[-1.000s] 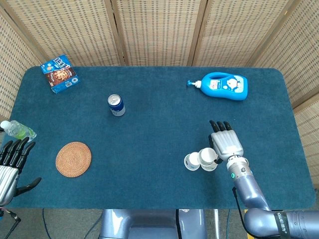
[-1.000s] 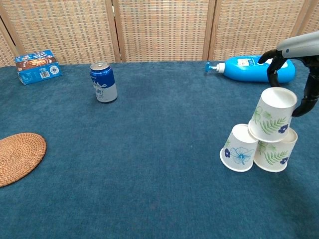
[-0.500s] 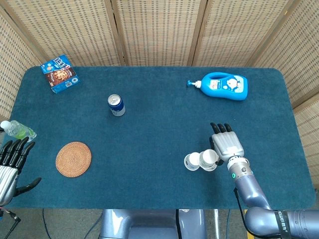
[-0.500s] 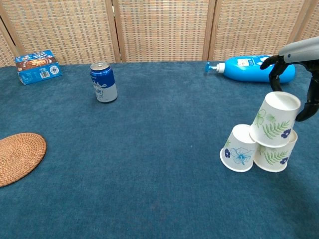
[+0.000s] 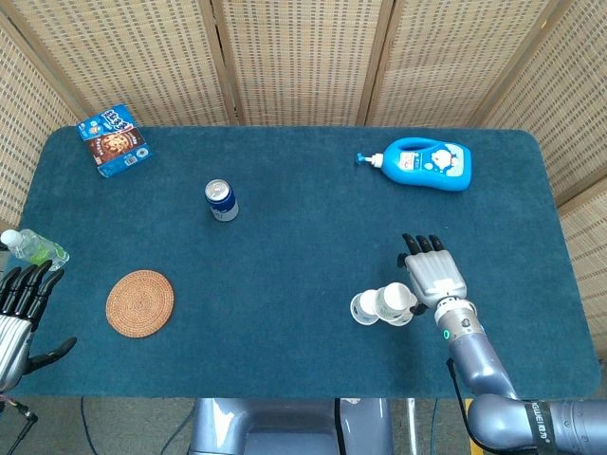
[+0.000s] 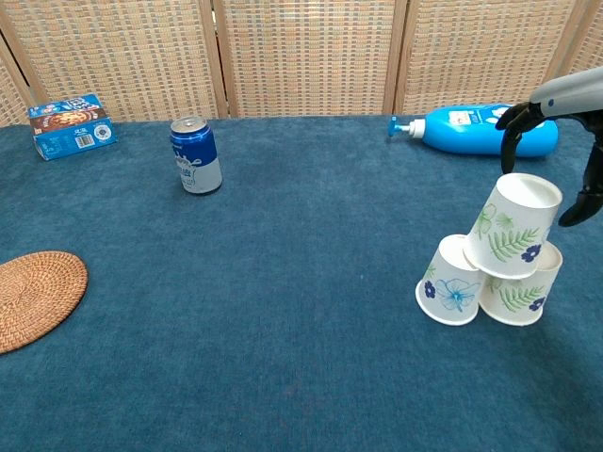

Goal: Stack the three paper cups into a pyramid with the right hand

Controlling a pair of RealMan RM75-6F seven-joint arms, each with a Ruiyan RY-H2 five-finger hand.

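Observation:
Three white paper cups with leaf and flower prints stand upside down at the front right of the table. Two side by side form the base: the left cup (image 6: 451, 282) (image 5: 364, 307) and the right cup (image 6: 522, 295). The third cup (image 6: 513, 226) (image 5: 394, 300) sits tilted on top of both. My right hand (image 6: 563, 96) (image 5: 434, 275) hovers just to the right of the top cup with its fingers spread. A small gap shows between the thumb and the cup, and the hand holds nothing. My left hand (image 5: 21, 308) hangs open off the table's front left corner.
A blue soda can (image 6: 196, 155) stands left of centre. A blue lotion bottle (image 6: 476, 130) lies at the back right, behind my right hand. A snack box (image 6: 68, 124) sits at the back left, a woven coaster (image 6: 33, 297) at the front left, and a small bottle (image 5: 33, 247) at the left edge.
My right hand has let go of the top cup and drawn slightly back toward me. The top cup has settled, tilted, on the two lower cups. The left hand stays where it was.

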